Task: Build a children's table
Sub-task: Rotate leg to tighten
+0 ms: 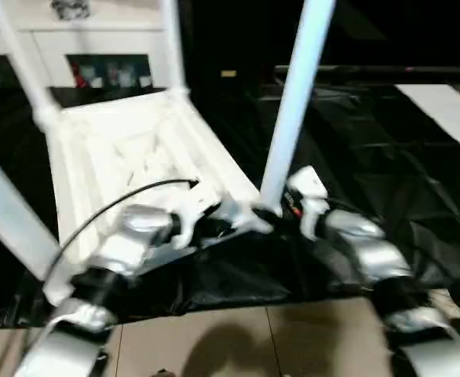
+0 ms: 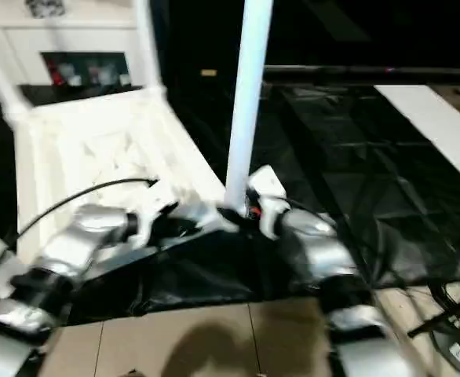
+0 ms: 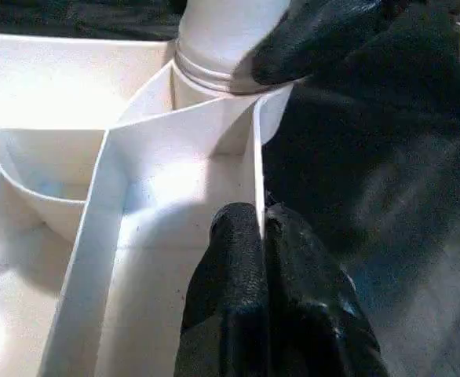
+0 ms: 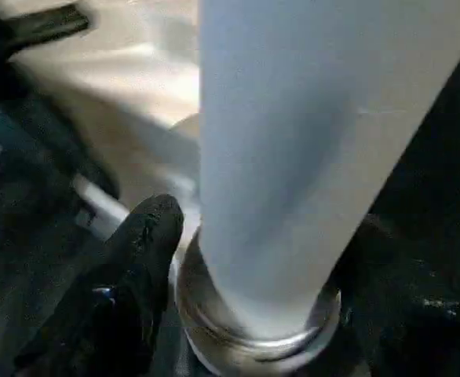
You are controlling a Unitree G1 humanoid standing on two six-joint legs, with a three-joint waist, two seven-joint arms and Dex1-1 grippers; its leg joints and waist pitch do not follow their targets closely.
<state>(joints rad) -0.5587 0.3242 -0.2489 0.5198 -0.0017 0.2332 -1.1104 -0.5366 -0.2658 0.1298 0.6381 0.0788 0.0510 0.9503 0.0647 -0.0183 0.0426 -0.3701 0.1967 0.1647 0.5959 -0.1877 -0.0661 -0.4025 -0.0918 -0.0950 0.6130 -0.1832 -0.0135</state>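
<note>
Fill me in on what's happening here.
A humanoid robot is assembling a white plastic table. The top lies upside down on black sheeting, ribs up, with legs standing in its corner sockets. The left hand is pinched shut on a rib at the near corner, steadying the top. The right hand straddles the base of the near leg, which stands upright in that corner's socket.

We see the table top lying upside down on the sheet, with the floor nearer to us. Legs stand up from its corners: one far left, one far right, one near left, one near right. Behind it stands the cabinet. Our left gripper sits on a rib near that near-right leg, and our right gripper sits around its bottom.
</note>
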